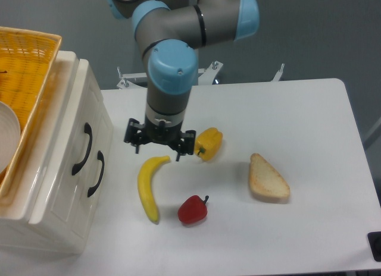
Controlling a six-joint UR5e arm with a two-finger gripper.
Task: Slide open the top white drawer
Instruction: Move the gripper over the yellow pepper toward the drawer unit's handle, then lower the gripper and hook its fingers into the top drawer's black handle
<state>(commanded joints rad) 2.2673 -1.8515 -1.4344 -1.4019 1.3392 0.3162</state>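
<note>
Hovering pincer point(159, 144) above banana point(148, 187)

Banana point(148, 188), red pepper point(193, 210), yellow pepper point(209, 143) and bread slice point(268, 179) lie apart on the white table point(309, 109). Yellow wicker basket point(24, 80) far left.

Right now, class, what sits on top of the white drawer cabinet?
A yellow wicker basket rests on the white drawer cabinet. Inside it, the edge of a white bowl shows. The frame cuts off the rest of the basket, so anything else inside cannot be seen.
</note>
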